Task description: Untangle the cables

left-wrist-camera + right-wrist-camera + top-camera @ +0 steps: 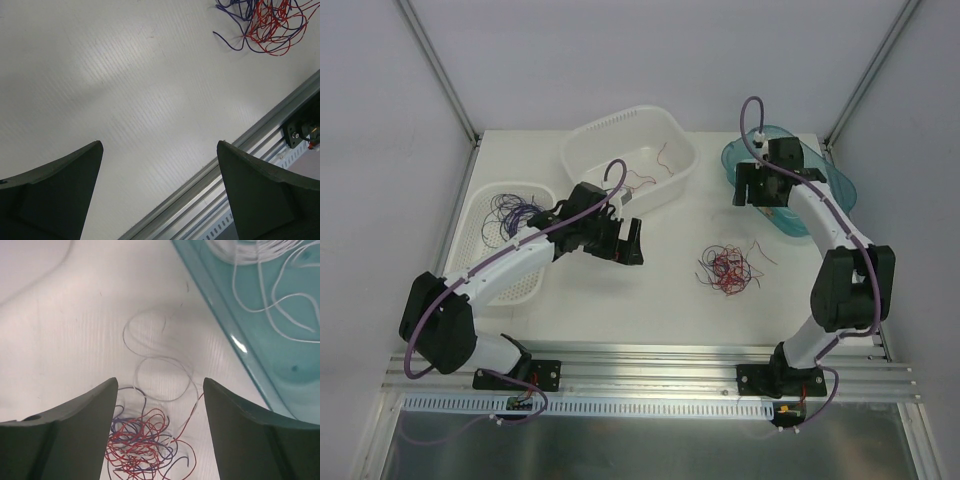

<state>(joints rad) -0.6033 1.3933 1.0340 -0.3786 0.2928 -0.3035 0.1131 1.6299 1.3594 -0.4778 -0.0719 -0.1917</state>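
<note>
The tangled cables (725,268) lie as a red, purple and white knot on the table, right of centre. My left gripper (623,248) hovers to their left, open and empty. In the left wrist view the jaws (160,145) stand wide over bare table, with the tangle (265,25) far up at the right. My right gripper (760,193) is behind the tangle, by the teal tray, and is open. In the right wrist view the tangle (145,445) shows between the gripper's fingers (160,382), below them. A thin white cable (165,377) loops out from it, and nothing is gripped.
A teal tray (840,185) at the back right holds white wires (260,270). A white basket (590,140) at the back centre holds a few red wires. Another white basket (485,270) at the left holds purple wires. The metal rail (240,160) runs along the near table edge.
</note>
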